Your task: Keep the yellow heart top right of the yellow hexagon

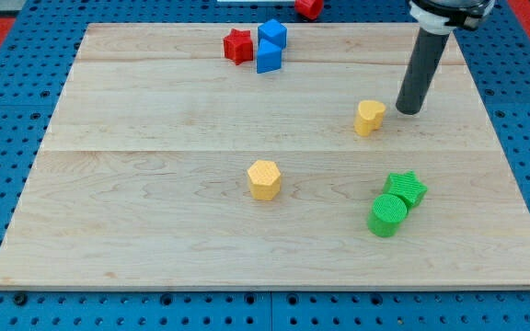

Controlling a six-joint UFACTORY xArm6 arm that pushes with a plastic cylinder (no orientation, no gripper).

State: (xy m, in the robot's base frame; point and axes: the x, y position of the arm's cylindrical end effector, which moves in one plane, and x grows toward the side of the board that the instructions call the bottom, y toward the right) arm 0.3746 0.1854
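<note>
The arm has no pincer at all, so there is nothing to call apart, together or clamped; it is ending in a straight dark rod, and my tip (407,111) is resting on the wooden board (155,239) near the view's right, just beside the yellow heart (369,117) on that block's right side (whether it is actually touching the heart I cannot tell, though a thin strip of wood seems to be showing between them).

The yellow heart is sitting in the right half of the board, a little above the middle; the yellow hexagon (264,179) is sitting near the centre, well apart from it, lower and to the view's left, so the heart is lying to the top right of the hexagon.

Toward the view's bottom right a green star (407,188) and a green cylinder (386,215) are standing pressed together, the cylinder lower and slightly left; near the view's top a red star (237,45) is sitting against two blue blocks, one blue cube (272,34) behind and a second blue block (268,57) in front; another red block (308,7) is lying past the board's top edge, half cut off by the frame, its shape unclear.
</note>
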